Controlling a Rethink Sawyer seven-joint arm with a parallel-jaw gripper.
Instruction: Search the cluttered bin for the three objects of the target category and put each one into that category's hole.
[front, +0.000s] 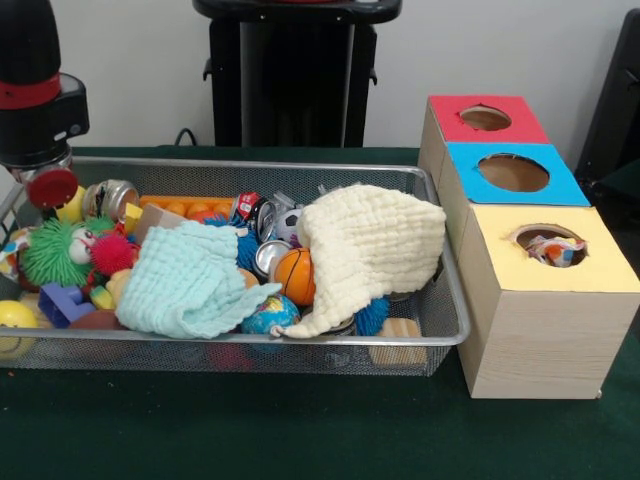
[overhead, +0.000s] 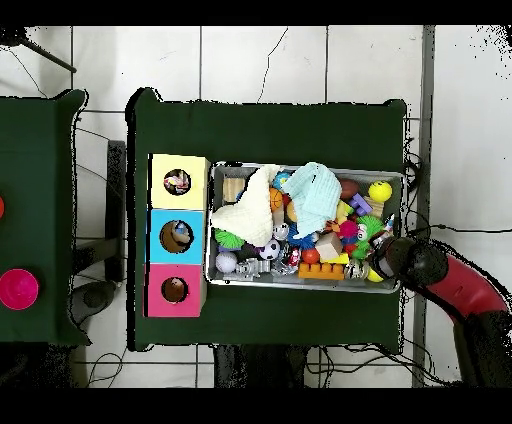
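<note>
The gripper (front: 50, 185), its grasp impossible to make out, hangs over one end of the wire bin (front: 440, 335). Away from it, inside, lie a mint cloth (front: 185, 285), cream cloth (front: 375, 245) and orange ball (front: 295, 275). Beyond the bin's other end, the yellow box (front: 545, 320) holds something. No writing is readable.

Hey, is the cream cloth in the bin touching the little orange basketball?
Touching. In the front view the cream cloth drapes over the top and right side of the orange basketball, with no gap between them. The overhead view agrees, showing the cloth's edge against the ball.
</note>
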